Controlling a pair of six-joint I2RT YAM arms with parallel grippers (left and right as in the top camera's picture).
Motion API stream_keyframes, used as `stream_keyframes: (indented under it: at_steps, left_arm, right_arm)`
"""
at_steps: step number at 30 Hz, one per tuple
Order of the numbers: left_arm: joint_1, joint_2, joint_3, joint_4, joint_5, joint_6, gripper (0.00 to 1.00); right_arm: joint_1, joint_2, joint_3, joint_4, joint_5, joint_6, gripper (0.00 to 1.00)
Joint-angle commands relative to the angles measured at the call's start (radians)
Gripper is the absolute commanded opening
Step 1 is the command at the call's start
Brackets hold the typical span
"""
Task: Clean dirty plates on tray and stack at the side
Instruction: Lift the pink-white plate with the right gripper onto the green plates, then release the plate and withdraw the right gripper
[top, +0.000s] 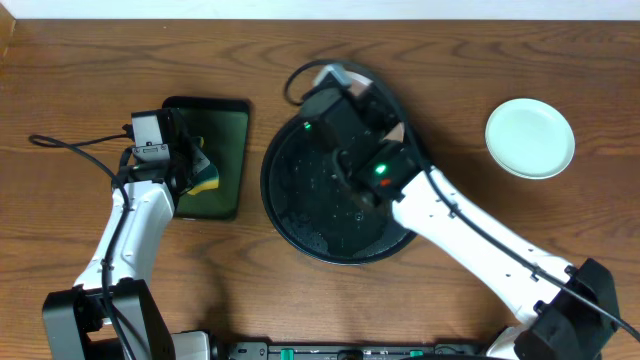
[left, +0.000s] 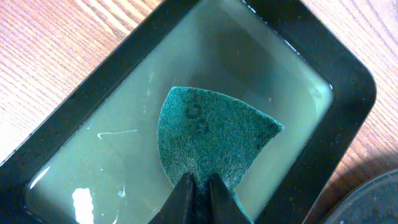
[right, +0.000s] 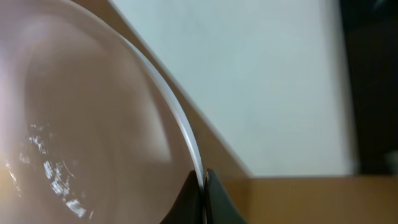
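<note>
My right gripper (top: 343, 88) is over the far part of the round black tray (top: 283, 195). In the right wrist view it (right: 204, 182) is shut on the rim of a glossy plate (right: 93, 124), which is held tilted up. Only the plate's pale edge (top: 334, 74) shows from overhead. A pale mint plate (top: 530, 138) lies on the bare wood at the far right. The third plate is out of view. My left gripper (top: 198, 168) (left: 200, 183) is shut on a green sponge (left: 211, 134) over the small rectangular tray.
The small rectangular black tray (top: 228, 115) (left: 348, 81), left of the round tray, holds cloudy greenish water. The round tray's surface is wet and speckled. A black cable (top: 70, 148) runs over the table at the left.
</note>
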Motion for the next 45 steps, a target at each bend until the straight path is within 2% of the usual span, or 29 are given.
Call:
stream_keyframes:
  at_steps: [1,4,8,10,13,15,16,18,22,24,26,34,38,41,45]
  left_arm:
    - [0.002,-0.010,-0.010,0.001,0.006,0.017,0.08]
    - [0.002,-0.010,-0.010,-0.006,0.006,0.016,0.07]
    - [0.002,-0.010,-0.010,-0.014,0.006,0.017,0.07]
    - [0.002,-0.010,-0.010,-0.017,0.006,0.017,0.07]
    - [0.002,-0.010,-0.010,-0.017,0.006,0.016,0.08]
    - [0.002,-0.010,-0.010,-0.017,0.006,0.016,0.07]
    - [0.002,-0.010,-0.010,-0.018,0.006,0.016,0.07]
    - [0.002,-0.010,-0.010,-0.018,0.006,0.016,0.07]
    - [0.002,-0.010,-0.010,-0.018,0.006,0.016,0.07]
    - [0.002,-0.010,-0.010,-0.018,0.006,0.016,0.08]
    - [0.002,-0.010,-0.010,-0.018,0.006,0.016,0.07]
    - [0.002,-0.010,-0.010,-0.018,0.006,0.017,0.07]
    - [0.002,-0.010,-0.010,-0.018,0.006,0.017,0.07]
    - [0.002,-0.010,-0.010,-0.021,0.006,0.017,0.07]
    - [0.002,-0.010,-0.010,-0.021,0.006,0.017,0.07]
  right_arm:
    - [0.040,-0.008,0.017,0.078,0.174,-0.284,0.01]
    - [0.053,-0.008,0.017,0.164,0.202,-0.369,0.01]
    - [0.047,-0.007,0.017,0.182,0.200,-0.351,0.01]
    - [0.040,-0.007,0.017,0.166,0.185,-0.258,0.01]
    - [0.024,-0.006,0.015,0.053,0.038,-0.008,0.01]
    - [0.000,0.006,0.011,-0.074,-0.158,0.014,0.01]
    - [-0.013,0.016,0.011,-0.107,-0.194,0.014,0.01]
    - [-0.035,0.035,0.011,-0.127,-0.184,0.017,0.01]
    - [-0.092,0.035,0.011,-0.084,-0.103,0.162,0.01]
    - [-0.147,0.026,0.012,-0.063,-0.105,0.257,0.01]
    - [-0.216,0.018,0.012,-0.071,-0.187,0.336,0.01]
    - [-0.630,0.021,0.012,-0.224,-0.935,0.518,0.01]
    - [-0.843,0.030,0.012,-0.249,-1.180,0.589,0.01]
    - [-0.989,0.043,0.012,-0.276,-1.262,0.595,0.02]
    - [-1.130,0.073,0.012,-0.312,-1.233,0.605,0.02]
